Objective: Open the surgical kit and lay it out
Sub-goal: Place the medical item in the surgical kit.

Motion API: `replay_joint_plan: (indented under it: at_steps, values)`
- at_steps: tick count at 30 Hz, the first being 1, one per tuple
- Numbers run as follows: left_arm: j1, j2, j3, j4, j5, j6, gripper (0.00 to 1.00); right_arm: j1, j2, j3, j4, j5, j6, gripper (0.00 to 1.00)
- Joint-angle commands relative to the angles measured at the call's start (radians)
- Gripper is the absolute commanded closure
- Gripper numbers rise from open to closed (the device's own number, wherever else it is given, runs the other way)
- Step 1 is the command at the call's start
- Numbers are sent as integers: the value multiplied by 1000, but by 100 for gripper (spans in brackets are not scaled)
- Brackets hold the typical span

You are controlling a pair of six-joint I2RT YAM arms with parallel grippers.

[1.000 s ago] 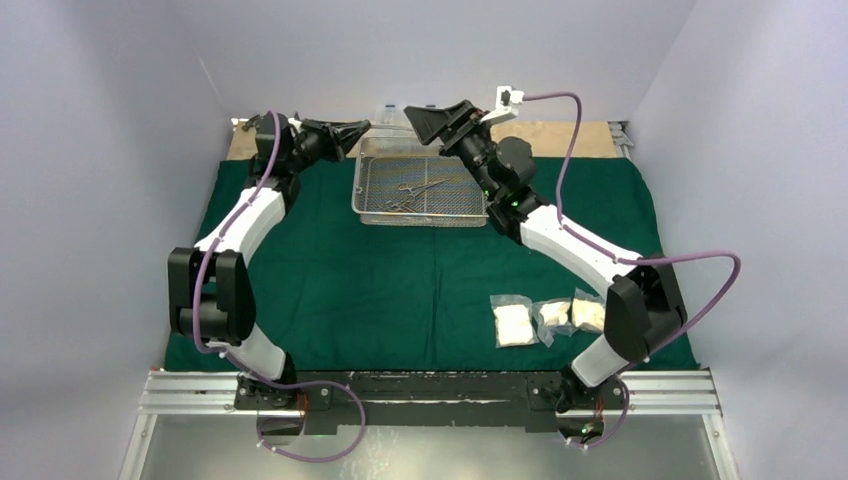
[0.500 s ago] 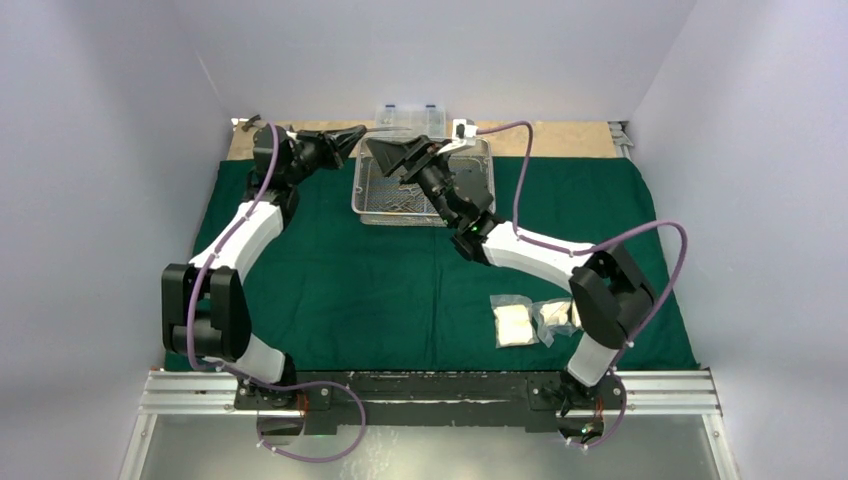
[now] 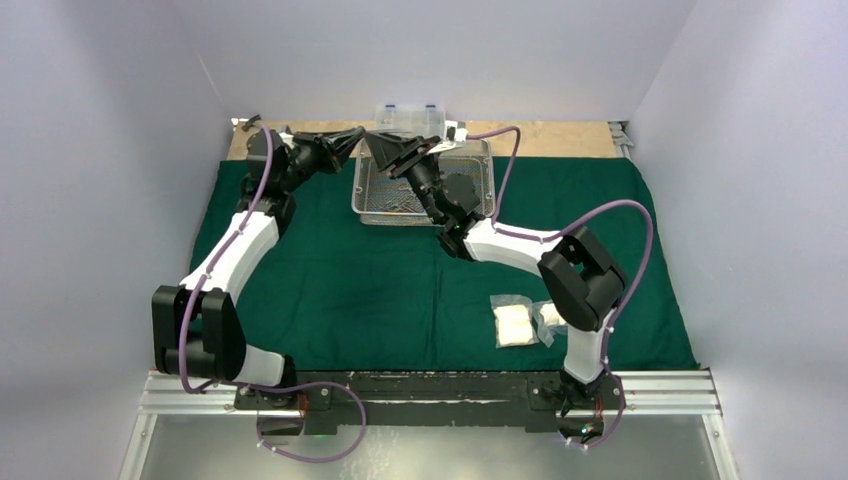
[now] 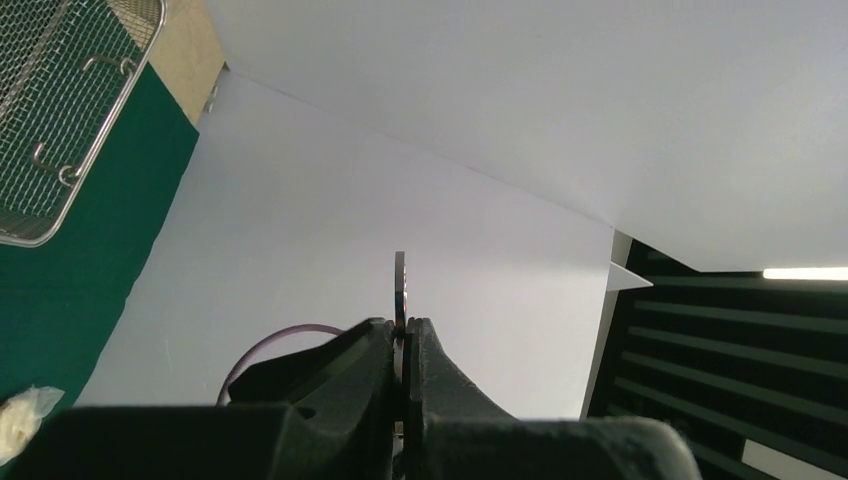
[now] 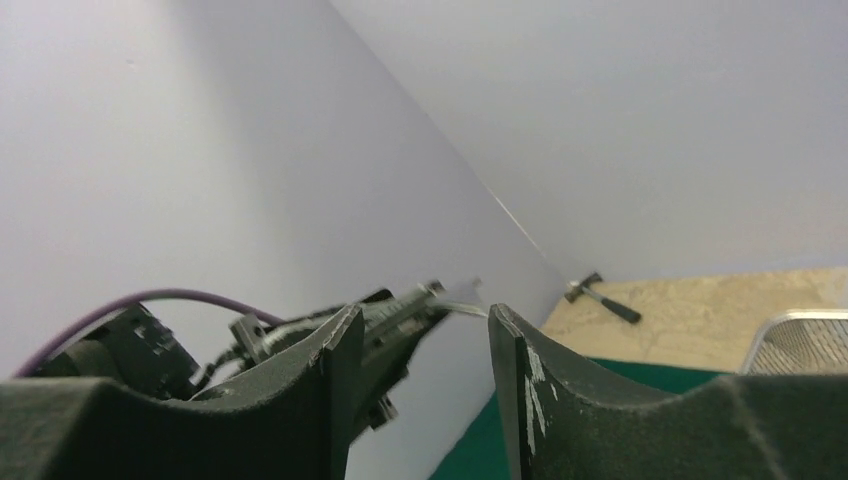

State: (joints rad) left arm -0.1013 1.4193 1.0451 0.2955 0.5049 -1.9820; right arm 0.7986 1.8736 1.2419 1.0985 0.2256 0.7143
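Observation:
The dark green cloth (image 3: 350, 270) lies spread flat over the table. The steel wire-mesh tray (image 3: 378, 195) stands at its back middle, partly hidden by my right arm. My left gripper (image 3: 352, 135) hovers by the tray's back left corner. In the left wrist view it (image 4: 402, 325) is shut on a thin steel instrument (image 4: 400, 285), seen edge on. My right gripper (image 3: 382, 145) is open and empty, facing the left gripper at close range. In the right wrist view (image 5: 420, 315) the instrument's tip (image 5: 462, 298) shows between the jaws. Two gauze packets (image 3: 515, 325) show at the front right.
A clear plastic compartment box (image 3: 410, 114) stands behind the tray on the bare wood strip (image 3: 560, 138). A small hammer (image 5: 600, 297) lies on the wood at the back left. White walls close in the back and both sides.
My right arm has swung left from the tray's back right to its back left, its open gripper now facing the left gripper. The left gripper stayed nearly in place, still shut.

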Motion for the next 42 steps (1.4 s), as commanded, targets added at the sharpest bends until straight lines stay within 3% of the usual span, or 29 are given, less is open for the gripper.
replay_joint_plan:
  at_steps: [1,4,9,15,19,22,26,27,28,29,31,35,42]
  values:
    - [-4,-41,-13,-131,-12,-301,100,5,0,53,150,-17,-39,47]
    - [-4,-43,-14,-124,-6,-304,100,5,5,59,157,-18,-37,47]
    - [-4,-58,-18,-161,-10,-292,100,0,30,87,112,-27,13,54]
    - [-3,-59,-25,-163,-8,-286,100,-4,73,140,108,-111,49,72]
    - [-4,-62,-34,-162,-5,-285,100,-4,77,139,113,-111,57,99]
    - [-3,-65,-41,-158,-6,-274,99,-4,60,126,102,-79,44,100]
    - [-3,-48,18,-260,-6,-166,74,-4,20,111,43,-34,12,100]
    - [-4,-35,44,-286,-3,-120,61,-4,5,111,12,-20,-3,100]
    - [-3,-20,73,-341,5,-73,47,-3,-10,108,-35,1,-20,100]
    - [-2,-2,105,-387,12,2,40,-4,-31,103,-87,21,-31,100]
    - [-1,36,170,-470,22,127,31,-4,-77,81,-190,64,-56,100]
    - [-2,90,244,-631,37,368,26,-4,-202,54,-487,132,-85,100]
    - [3,76,232,-786,-40,787,24,-2,-329,189,-1336,243,-1,100]
